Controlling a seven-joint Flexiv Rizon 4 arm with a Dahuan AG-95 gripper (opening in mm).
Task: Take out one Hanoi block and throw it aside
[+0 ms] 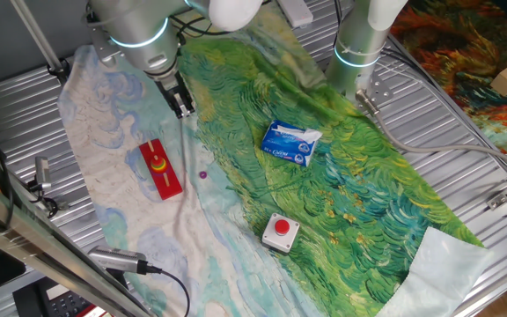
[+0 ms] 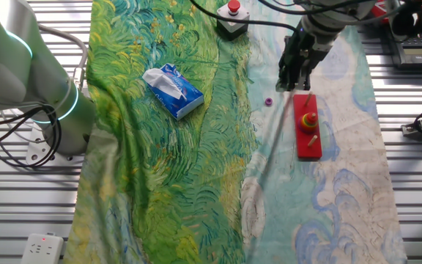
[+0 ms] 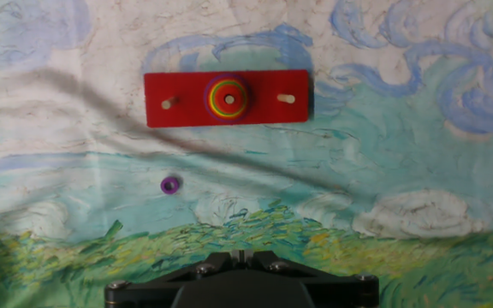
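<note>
The red base board [image 3: 187, 100] lies on the pale part of the cloth, with a stack of coloured discs on its middle peg. The Hanoi block [image 3: 223, 103], a tiny red disc, tops that stack; it also shows in one fixed view [image 1: 158, 161] and the other fixed view [image 2: 309, 119]. The two outer pegs are bare. My gripper [image 3: 240, 254] hovers above the cloth, off the board's long side. Its jaws are together and hold nothing. It shows as well in one fixed view [image 1: 184, 106] and the other fixed view [image 2: 293, 79].
A tiny purple piece [image 3: 170, 185] lies loose on the cloth between gripper and board. A blue tissue pack [image 1: 290, 143] lies mid-cloth. A red button on a white box [image 1: 281, 231] sits near the cloth's edge. A second arm's base [image 1: 359, 44] stands at the table's far side.
</note>
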